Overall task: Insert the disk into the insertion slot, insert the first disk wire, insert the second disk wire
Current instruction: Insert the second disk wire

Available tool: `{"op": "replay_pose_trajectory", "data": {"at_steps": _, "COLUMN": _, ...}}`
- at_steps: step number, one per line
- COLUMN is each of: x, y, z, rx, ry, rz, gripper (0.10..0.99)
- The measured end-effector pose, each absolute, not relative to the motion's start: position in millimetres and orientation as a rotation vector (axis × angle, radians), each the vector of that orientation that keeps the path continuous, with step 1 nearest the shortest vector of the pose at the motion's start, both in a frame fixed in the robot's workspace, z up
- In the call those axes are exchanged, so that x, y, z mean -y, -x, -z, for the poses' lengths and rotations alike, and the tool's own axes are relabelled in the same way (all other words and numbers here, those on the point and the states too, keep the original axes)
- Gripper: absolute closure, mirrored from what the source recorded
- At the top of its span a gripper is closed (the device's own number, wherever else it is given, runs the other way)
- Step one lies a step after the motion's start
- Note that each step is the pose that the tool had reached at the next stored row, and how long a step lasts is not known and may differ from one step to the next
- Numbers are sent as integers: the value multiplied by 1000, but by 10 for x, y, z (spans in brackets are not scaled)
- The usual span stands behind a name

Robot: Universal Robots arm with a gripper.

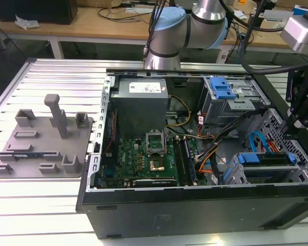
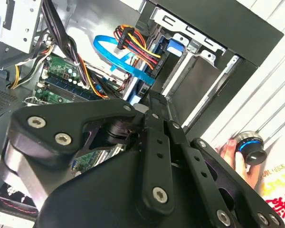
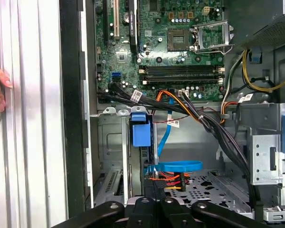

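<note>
Grey slatted metal forms the table, and an open black computer case lies on it. In the exterior view a green circuit board fills the middle of the case. A grey power supply box sits at 12 o'clock from the board, and a tall grey cage with a blue latch sits at about 2 o'clock.

The low drive slot is at 4 o'clock in the case, with its blue tab at the front. A flat slab that looks like the disk lies inside the slot, edged by its blue frame. The robot arm's black gripper hangs just past the slot at 3 o'clock, over a looped blue ribbon cable.

In the second wrist view the gripper narrows to a point close beside the blue ribbon cable and a plug with red, yellow and orange wires. It is closed and holding nothing.

A person's hand rests on a round knob outside the case. A grey plastic holder plate lies at 9 o'clock from the case.
</note>
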State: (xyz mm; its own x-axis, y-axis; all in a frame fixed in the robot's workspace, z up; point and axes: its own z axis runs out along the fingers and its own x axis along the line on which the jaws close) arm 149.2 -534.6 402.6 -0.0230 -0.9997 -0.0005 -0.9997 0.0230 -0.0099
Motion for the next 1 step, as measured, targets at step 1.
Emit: {"op": "replay_pose_trajectory", "data": {"at_steps": 1, "x": 5346, "y": -1492, "z": -4026, "rx": -2242, "ry": 2191, "rz": 11, "gripper": 980}}
